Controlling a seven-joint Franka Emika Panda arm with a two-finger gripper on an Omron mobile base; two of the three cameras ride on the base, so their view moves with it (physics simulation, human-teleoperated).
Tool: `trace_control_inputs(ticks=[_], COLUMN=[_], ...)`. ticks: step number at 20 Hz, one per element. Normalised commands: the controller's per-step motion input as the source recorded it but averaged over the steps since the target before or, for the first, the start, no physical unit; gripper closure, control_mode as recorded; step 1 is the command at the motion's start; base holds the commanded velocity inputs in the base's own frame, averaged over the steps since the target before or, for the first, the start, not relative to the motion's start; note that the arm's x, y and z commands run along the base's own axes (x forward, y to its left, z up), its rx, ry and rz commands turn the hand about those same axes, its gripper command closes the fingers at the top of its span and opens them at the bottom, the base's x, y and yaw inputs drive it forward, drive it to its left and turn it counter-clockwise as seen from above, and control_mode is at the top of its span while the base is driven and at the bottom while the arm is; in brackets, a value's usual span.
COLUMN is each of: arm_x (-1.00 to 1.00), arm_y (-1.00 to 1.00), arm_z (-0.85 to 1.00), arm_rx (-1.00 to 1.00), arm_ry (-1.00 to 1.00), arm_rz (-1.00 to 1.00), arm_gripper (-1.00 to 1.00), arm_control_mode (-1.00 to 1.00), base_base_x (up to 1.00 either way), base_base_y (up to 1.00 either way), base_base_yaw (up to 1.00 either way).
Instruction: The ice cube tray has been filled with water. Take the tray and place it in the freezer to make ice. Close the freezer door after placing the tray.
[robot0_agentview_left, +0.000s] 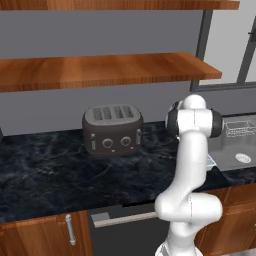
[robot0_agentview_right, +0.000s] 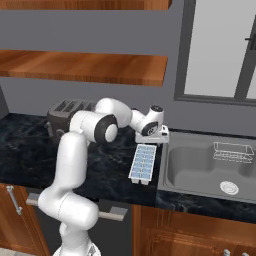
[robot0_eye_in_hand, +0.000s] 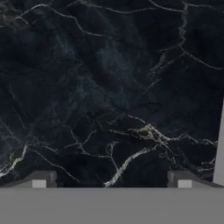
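We see the tray (robot0_agentview_right: 143, 162), long, white, with two rows of pale-blue cells, lying on the black counter (robot0_agentview_right: 30, 150) beside the sink (robot0_agentview_right: 185, 165), under the gripper (robot0_eye_in_hand: 111, 179), jaws wide and empty.

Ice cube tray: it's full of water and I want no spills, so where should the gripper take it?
Probably across the narrow width of the ice cube tray, near mid-length, coming straight down. It lies flat on the counter beside the sink; the open gripper hangs above.

A black marble counter (robot0_agentview_right: 30, 150) carries a dark four-slot toaster (robot0_agentview_left: 112, 130) at frame centre and an ice cube tray (robot0_agentview_right: 143, 163) beside the sink (robot0_agentview_right: 210, 172).
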Motion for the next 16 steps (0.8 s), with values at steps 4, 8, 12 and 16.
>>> trace_control_inputs(ticks=[4,8,12,16], arm_x=[-1.0,-0.99,-0.88,-0.79], arm_y=[0.0,0.0,0.0,0.0], arm_z=[-0.37,-0.28,-0.2,-0.18], arm_rx=[0.0,0.0,0.0,0.0], arm_ry=[0.02,0.03,0.03,0.04], arm_rz=[-0.01,-0.01,-0.01,-0.03], arm_gripper=[-1.0,-1.0,-1.0,-1.0], arm_control_mode=[-1.0,-1.0,-1.0,-1.0], base_base_x=[0.0,0.0,0.0,0.0], base_base_y=[0.0,0.0,0.0,0.0], base_base_yaw=[0.0,0.0,0.0,0.0])
